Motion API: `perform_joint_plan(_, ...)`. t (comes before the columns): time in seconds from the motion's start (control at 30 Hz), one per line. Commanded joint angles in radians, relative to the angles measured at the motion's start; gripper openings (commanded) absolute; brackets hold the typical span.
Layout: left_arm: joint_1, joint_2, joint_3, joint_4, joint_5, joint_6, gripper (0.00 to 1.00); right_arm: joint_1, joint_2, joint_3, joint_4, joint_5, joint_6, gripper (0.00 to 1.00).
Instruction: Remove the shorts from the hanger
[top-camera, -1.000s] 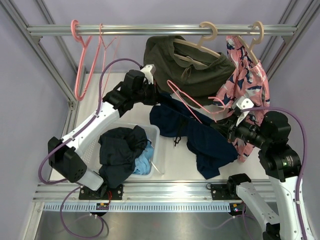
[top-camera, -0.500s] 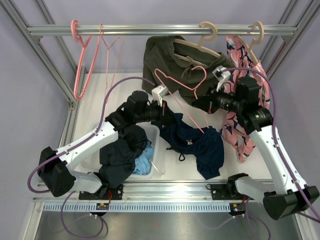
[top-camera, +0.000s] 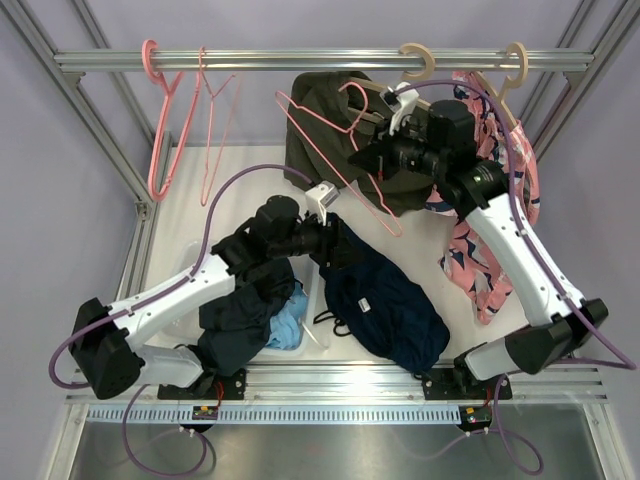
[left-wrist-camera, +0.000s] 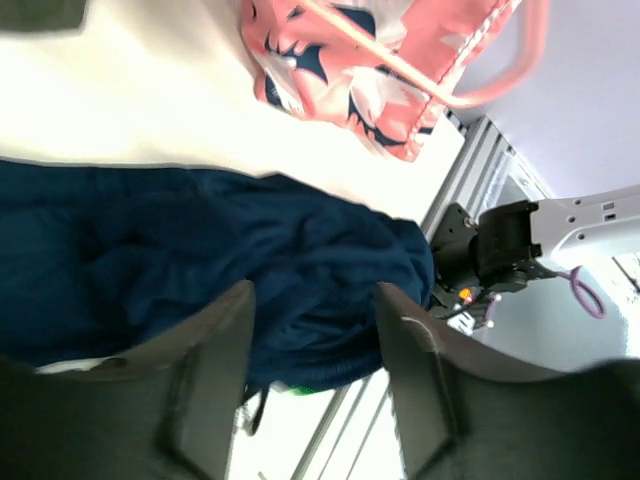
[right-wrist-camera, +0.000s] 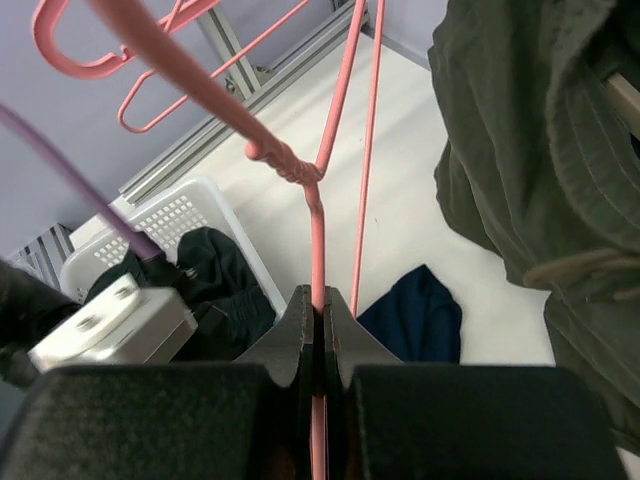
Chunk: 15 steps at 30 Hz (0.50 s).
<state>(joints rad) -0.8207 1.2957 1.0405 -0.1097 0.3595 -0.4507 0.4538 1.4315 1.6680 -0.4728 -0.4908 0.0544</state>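
– Checking the pink hanger (right-wrist-camera: 315, 230): do we have it bare?

– We do. Our right gripper (right-wrist-camera: 320, 305) is clamped on its wire, up beside the olive shorts (top-camera: 320, 120), near the rail (top-camera: 300, 60). No fabric hangs on it.

– And the deep navy shorts (top-camera: 385, 305)?

– Heaped on the table (top-camera: 250, 170), just right of the basket (top-camera: 312, 300), which holds the slate-navy pair (top-camera: 235, 315) and the sky-blue pair (top-camera: 288, 325). The heap runs from our left gripper (left-wrist-camera: 312, 300) diagonally toward the near right edge.

– Is the left gripping?

– No, its jaws stand apart over the upper end, nothing pinched. It is much the nearer arm, so we judge the pick-up is its job, carrying leftward into the basket.
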Motion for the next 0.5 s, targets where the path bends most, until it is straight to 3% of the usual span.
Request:
perform_joint_plan(0.0, -0.001, -0.068, 0.03, 0.049, -0.068, 0.015, 0.64, 0.052, 0.078, 0.117, -0.03, 0.064, -0.03, 0.0)
perform_joint_plan(0.1, -0.001, -0.139, 0.046, -0.017, -0.149, 0.044, 0.82, 0.086, 0.139, 0.185, -0.053, 0.113, -0.018, 0.0)
perform_joint_plan(0.17, -0.001, -0.212, 0.039, -0.057, -0.222, 0.064, 0.86, 0.097, 0.176, 0.232, -0.073, 0.155, 0.001, 0.0)
perform_joint_plan(0.47, -0.001, -0.54, -0.008, -0.303, -0.45, 0.04, 0.88, 0.226, 0.431, 0.64, -0.115, 0.524, 0.082, 0.0)
